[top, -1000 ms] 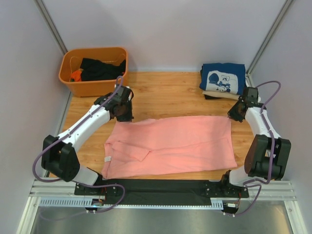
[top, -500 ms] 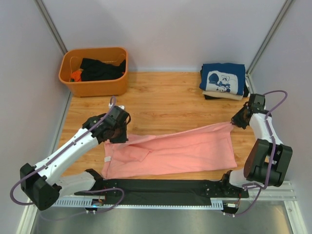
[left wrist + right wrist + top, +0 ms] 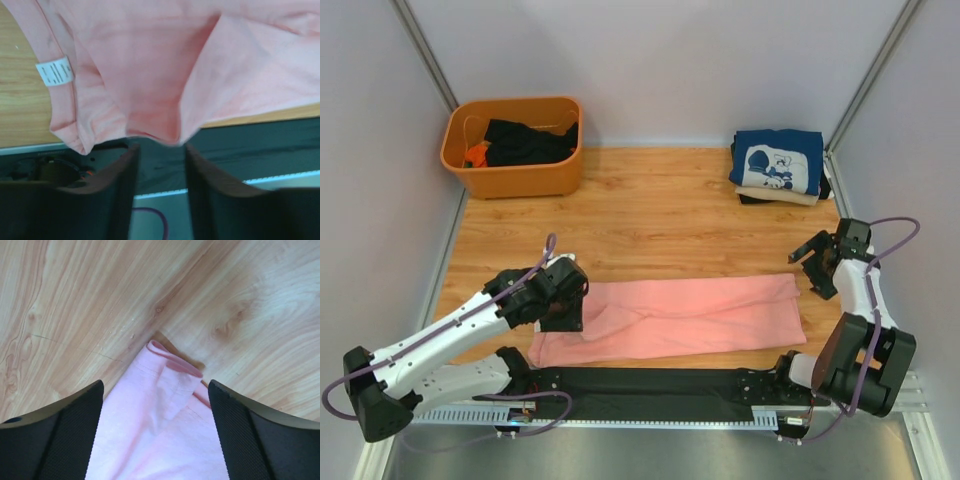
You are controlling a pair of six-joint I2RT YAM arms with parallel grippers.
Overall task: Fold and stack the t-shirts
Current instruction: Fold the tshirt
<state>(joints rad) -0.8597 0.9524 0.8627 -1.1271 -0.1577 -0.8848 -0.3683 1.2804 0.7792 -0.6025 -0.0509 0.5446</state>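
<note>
Finishing lengthwise fold of salmon-pink t-shirt [image 3: 700,315] along near edge; left gripper [image 3: 160,147], right gripper [image 3: 155,385] both released; regrasping ends evenly.

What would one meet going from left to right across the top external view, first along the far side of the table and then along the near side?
Far side: orange tub → stack of folded t-shirts with the navy one on top. Near side: left gripper → salmon-pink t-shirt → right gripper.
</note>
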